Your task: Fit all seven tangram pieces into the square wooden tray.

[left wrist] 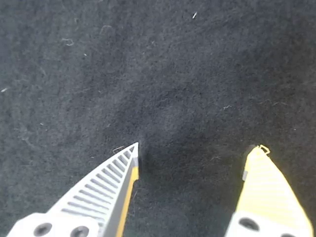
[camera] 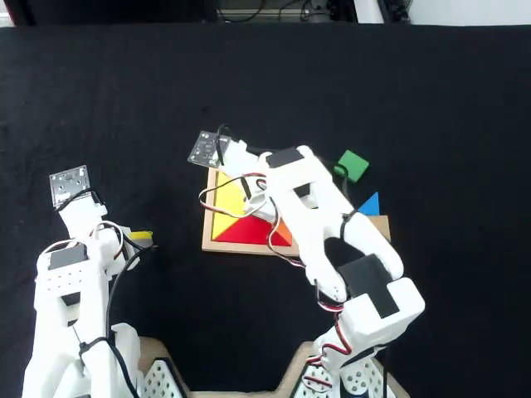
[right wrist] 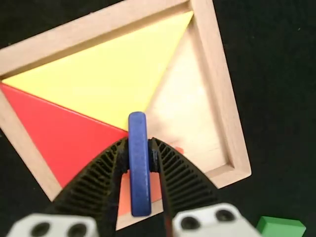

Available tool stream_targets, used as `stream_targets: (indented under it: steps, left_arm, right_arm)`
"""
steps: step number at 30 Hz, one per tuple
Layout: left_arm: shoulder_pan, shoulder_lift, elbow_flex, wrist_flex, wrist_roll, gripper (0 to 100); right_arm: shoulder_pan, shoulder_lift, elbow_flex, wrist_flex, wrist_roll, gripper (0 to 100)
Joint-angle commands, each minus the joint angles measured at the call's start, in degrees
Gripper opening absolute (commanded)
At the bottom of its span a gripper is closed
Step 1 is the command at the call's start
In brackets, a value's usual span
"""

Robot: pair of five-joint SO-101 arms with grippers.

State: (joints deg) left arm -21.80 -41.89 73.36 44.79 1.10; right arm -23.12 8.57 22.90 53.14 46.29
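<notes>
The square wooden tray [camera: 217, 245] [right wrist: 217, 74] lies mid-table with a large yellow triangle [camera: 226, 207] [right wrist: 108, 79] and a large red triangle [camera: 249, 232] [right wrist: 54, 128] lying flat in it. An orange piece [camera: 282, 232] lies under my right arm. Part of the tray floor [right wrist: 187, 113] is bare wood. My right gripper [right wrist: 138, 143] hangs over the tray's middle, shut on a dark blue piece [right wrist: 138, 168] held on edge. A green piece [camera: 353, 164] [right wrist: 281, 227] and a light blue triangle [camera: 369, 205] lie outside on the cloth. My left gripper [camera: 139, 240] [left wrist: 197, 150] stands open over bare cloth, left of the tray.
Black cloth covers the table. Bare cloth stretches wide to the left, the right and behind the tray. A tan wooden patch [camera: 379, 225] shows right of the right arm, just below the light blue triangle. The arm bases stand at the near edge.
</notes>
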Motion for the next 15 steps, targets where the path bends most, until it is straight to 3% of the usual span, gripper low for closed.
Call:
stream_targets:
  steps: [1,9,15]
  left_arm:
    - [0.7,-0.4,-0.2,-0.2,-0.7,33]
    - [0.7,-0.4,-0.2,-0.2,-0.7,33]
    - [0.7,-0.4,-0.2,-0.2,-0.7,33]
  right_arm:
    - [-0.5,-0.3,-3.5,0.4,-0.5,1.1]
    - [-0.5,-0.2,-1.5,0.4,-0.5,1.8]
    - [-0.4,-0.4,-1.5,0.4,-1.0,21.0]
